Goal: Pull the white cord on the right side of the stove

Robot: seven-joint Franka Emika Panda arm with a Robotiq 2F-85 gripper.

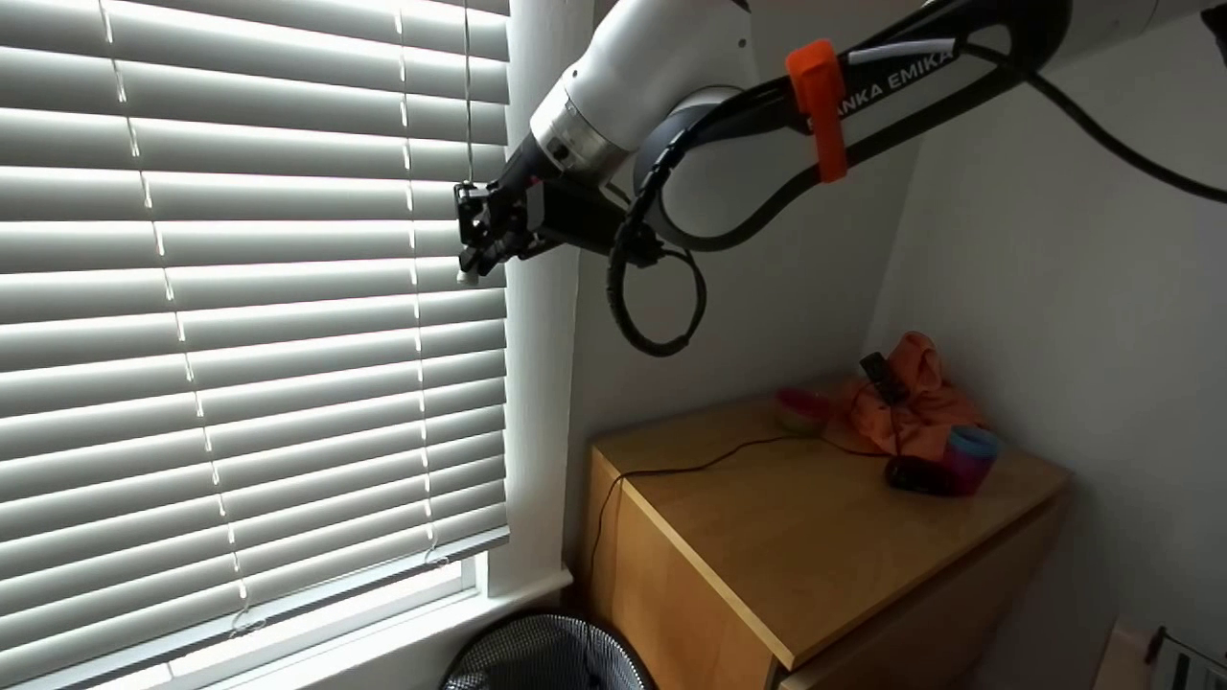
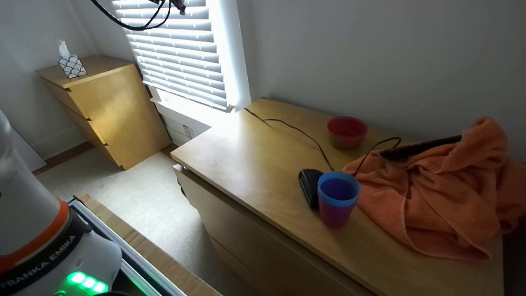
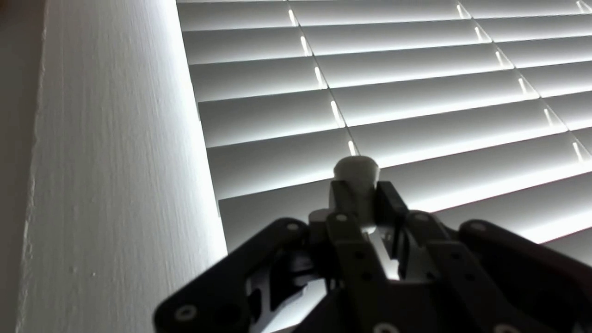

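A thin white cord (image 1: 469, 105) hangs straight down in front of white window blinds (image 1: 288, 287), near their right edge in an exterior view. It runs into my gripper (image 1: 470, 233). The cord's white pull end (image 1: 467, 278) pokes out just below the fingers. In the wrist view, the black fingers of my gripper (image 3: 363, 199) sit on both sides of the pull end (image 3: 355, 169) and appear shut on it. Part of the pull end is hidden behind a finger. An exterior view shows only the gripper's tip (image 2: 178, 5) at its top edge. No stove shows.
A white window frame (image 3: 115, 162) stands close beside the gripper. Below is a wooden dresser (image 1: 729, 537) with an orange cloth (image 2: 444, 205), a cup (image 2: 337, 197), a red bowl (image 2: 347, 131) and a black cable. A mesh bin (image 1: 546, 652) stands under the window.
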